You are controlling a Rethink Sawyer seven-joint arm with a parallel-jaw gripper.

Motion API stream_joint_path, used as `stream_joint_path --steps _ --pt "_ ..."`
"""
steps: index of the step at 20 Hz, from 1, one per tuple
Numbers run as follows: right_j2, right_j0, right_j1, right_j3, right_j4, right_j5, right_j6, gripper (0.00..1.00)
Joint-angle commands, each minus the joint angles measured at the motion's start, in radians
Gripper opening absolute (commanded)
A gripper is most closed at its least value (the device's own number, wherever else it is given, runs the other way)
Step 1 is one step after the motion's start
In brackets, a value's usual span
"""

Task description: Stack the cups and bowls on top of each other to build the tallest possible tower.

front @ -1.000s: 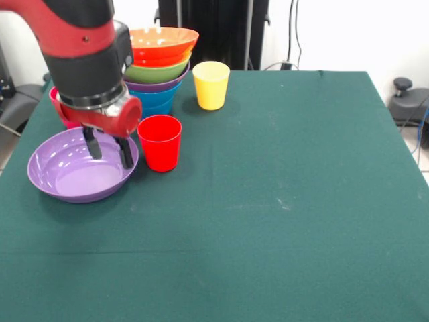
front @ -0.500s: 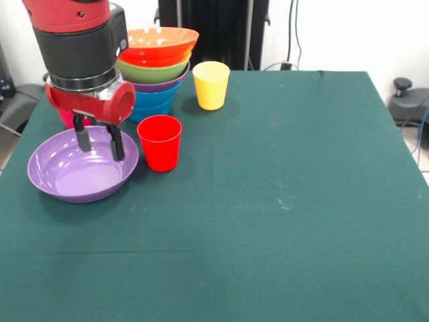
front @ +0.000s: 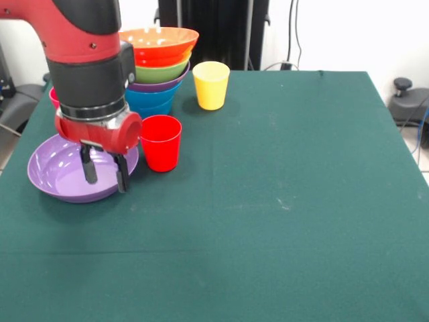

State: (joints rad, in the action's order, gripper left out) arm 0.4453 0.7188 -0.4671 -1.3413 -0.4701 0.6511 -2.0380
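Note:
A wide purple bowl (front: 64,173) lies on the green table at the left. My gripper (front: 105,178) is open and low over the bowl's right side; both fingers are above the bowl. A red cup (front: 161,142) stands upright just right of the gripper. A yellow cup (front: 211,84) stands farther back. The tower (front: 157,70) stands behind the arm: blue bowl lowest, then purple, green and orange rims. Only an edge of the pink cup (front: 53,98) shows behind the arm.
The table's green cloth (front: 288,201) spreads out to the right and front. The table's left edge runs close to the purple bowl. A dark stand and cables sit behind the table's far edge.
The gripper first drew back and up a little over the purple bowl, then came down and nearer to the bowl's front right rim. Bowls and cups have not moved.

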Motion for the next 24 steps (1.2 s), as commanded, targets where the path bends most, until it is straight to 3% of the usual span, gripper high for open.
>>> stream_joint_path --steps 1,12,24 --pt "0.005 -0.025 0.07 -0.034 -0.088 -0.033 0.136 1.0" --pt "-0.044 -0.044 0.057 -0.061 -0.14 -0.073 0.118 1.0" --pt "-0.036 -0.014 0.11 -0.065 -0.19 -0.072 0.135 1.0"
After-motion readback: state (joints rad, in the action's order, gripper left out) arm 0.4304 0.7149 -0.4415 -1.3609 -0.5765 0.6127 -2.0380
